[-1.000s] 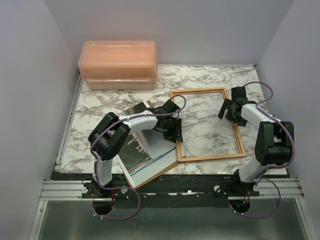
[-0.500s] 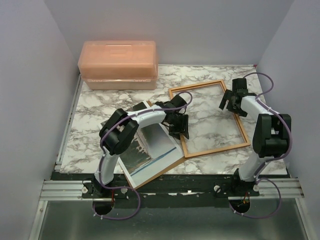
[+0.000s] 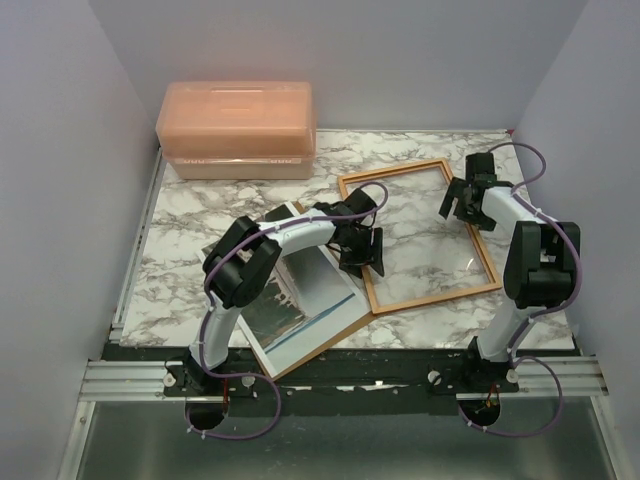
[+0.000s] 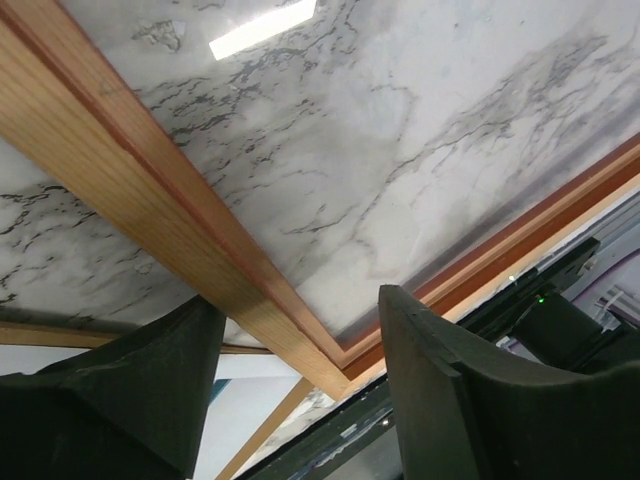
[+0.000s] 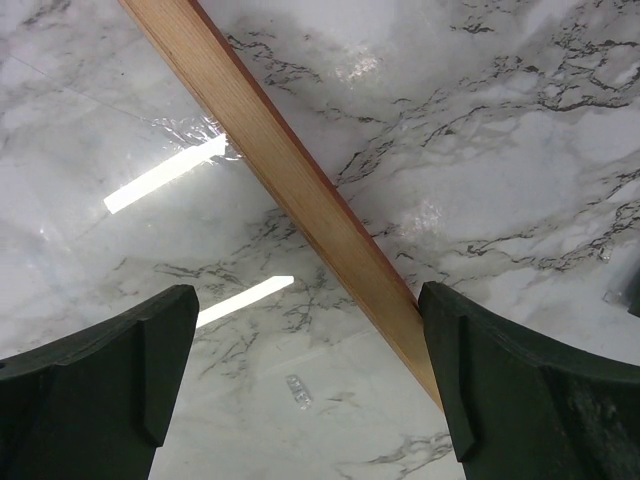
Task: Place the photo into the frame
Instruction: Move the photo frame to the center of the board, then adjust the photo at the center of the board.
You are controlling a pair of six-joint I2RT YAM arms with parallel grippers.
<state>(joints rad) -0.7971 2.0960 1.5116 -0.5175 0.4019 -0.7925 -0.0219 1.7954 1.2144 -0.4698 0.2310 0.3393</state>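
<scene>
The frame point(image 3: 428, 168) lies flat on the marble, wood-coloured side up, skewed at centre right. My left gripper point(image 3: 364, 262) is at its left rail by the near-left corner. In the left wrist view that rail point(image 4: 130, 170) runs between my fingers, and the left gripper point(image 4: 300, 400) stands open with a gap on both sides. My right gripper point(image 3: 462, 206) is wide open over the right rail point(image 5: 300, 200), which passes close to the right finger point(image 5: 520, 390). The photo point(image 3: 268, 312), dark and streaky with a white and blue edge, lies face up to the left of the frame.
A brown backing board point(image 3: 328, 343) lies under the photo at the table's near edge. A shiny clear sheet point(image 5: 120, 150) rests inside the frame opening. An orange translucent box point(image 3: 238, 128) stands at the back left. Walls close in on both sides.
The frame has swung counter-clockwise and slid away from the near edge. My left gripper moved right with it and its jaws have widened off the rail. The right gripper moved farther back.
</scene>
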